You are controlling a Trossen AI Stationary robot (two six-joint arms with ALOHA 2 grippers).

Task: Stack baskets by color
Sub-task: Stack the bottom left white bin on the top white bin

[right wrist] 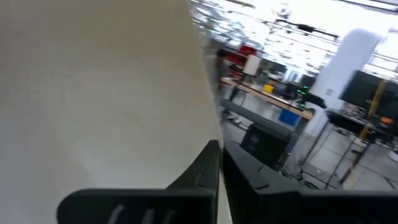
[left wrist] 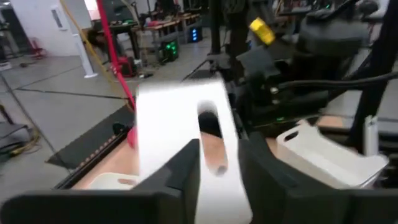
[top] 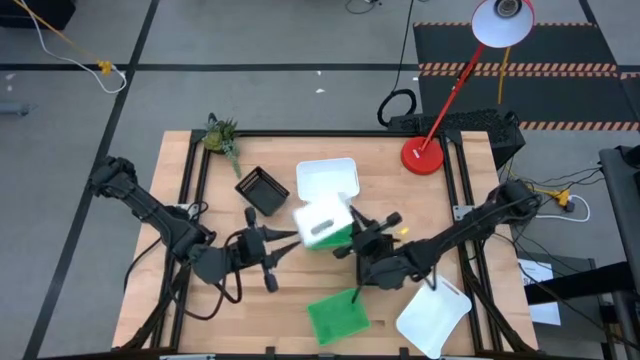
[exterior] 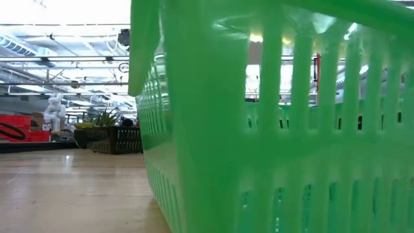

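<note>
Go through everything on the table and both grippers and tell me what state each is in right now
Held white basket: tilted, lifted between both grippers, over a green one.
White basket at back: flat, upright.
White basket at front right: at table edge, apart.
Green basket at front: flat, alone.
Black basket: upright, alone.
Left gripper: partly open at the held basket.
Right gripper: shut on the held basket's wall.
</note>
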